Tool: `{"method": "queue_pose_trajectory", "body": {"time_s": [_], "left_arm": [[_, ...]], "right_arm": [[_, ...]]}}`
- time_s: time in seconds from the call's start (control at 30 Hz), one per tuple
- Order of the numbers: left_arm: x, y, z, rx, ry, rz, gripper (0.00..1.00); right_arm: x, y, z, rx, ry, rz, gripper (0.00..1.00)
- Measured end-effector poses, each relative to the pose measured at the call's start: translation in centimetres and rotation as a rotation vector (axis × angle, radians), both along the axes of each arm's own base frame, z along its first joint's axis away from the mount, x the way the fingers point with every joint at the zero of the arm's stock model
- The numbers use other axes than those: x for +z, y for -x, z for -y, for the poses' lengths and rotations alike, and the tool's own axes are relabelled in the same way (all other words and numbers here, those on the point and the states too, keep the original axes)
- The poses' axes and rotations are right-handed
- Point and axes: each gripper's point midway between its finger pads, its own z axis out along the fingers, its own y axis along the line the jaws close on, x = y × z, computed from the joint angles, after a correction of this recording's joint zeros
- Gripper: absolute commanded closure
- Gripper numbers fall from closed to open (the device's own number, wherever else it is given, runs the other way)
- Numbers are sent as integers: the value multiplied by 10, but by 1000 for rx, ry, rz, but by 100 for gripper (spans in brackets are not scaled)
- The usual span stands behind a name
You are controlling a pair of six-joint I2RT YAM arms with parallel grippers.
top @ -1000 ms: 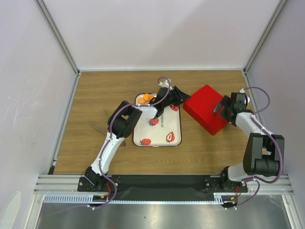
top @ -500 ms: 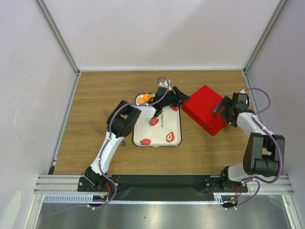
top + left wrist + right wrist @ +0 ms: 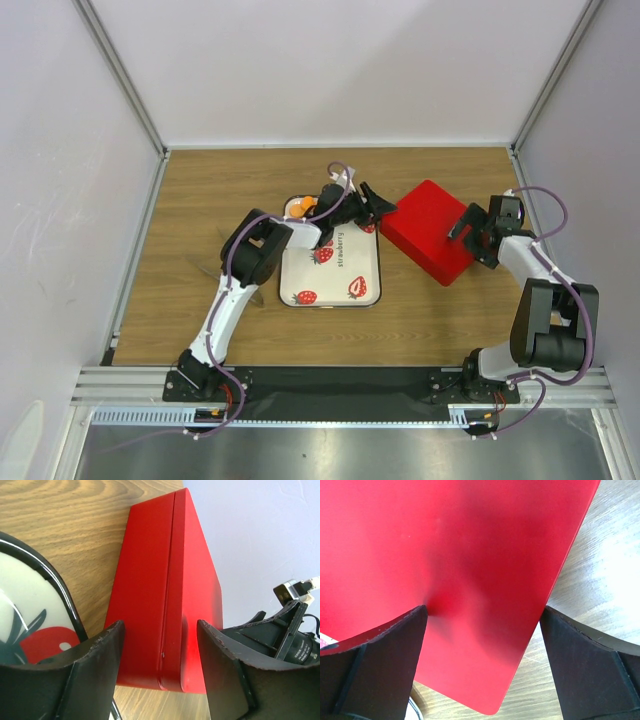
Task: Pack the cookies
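Observation:
Orange cookies (image 3: 303, 207) lie in the far left corner of the strawberry-print tray (image 3: 345, 300); the left arm hides other cookies. A shut red box (image 3: 432, 232) lies to the right of the tray. My left gripper (image 3: 377, 206) is open at the box's left corner. In the left wrist view the box (image 3: 165, 570) stands edge-on beyond my gripper (image 3: 160, 630), untouched. My right gripper (image 3: 468, 226) is open at the box's right edge. In the right wrist view my gripper (image 3: 482, 617) straddles that edge of the red lid (image 3: 460, 545), with one finger (image 3: 385, 645) over the lid.
The tray's black rim (image 3: 62, 597) lies just left of my left fingers. A brown flat shape (image 3: 205, 270) lies on the wood left of the tray, partly under the left arm. White walls close in the table on three sides.
My left gripper has opened wider and drawn back slightly from the red box's corner. The right arm and the box have hardly moved.

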Motion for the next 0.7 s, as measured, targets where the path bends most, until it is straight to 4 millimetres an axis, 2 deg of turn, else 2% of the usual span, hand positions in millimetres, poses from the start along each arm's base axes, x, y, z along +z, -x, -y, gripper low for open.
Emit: {"method": "queue_pose_trajectory", "body": {"time_s": [0.37,0.7], "left_arm": [[-4,7,-9,-7,-30,-11,38],[-3,15,-14,-8,-46,-26,42]], "right_arm": [[5,14,-2,4,-21,-30,0],[12,16,-6,14,-34,-15,0]]}}
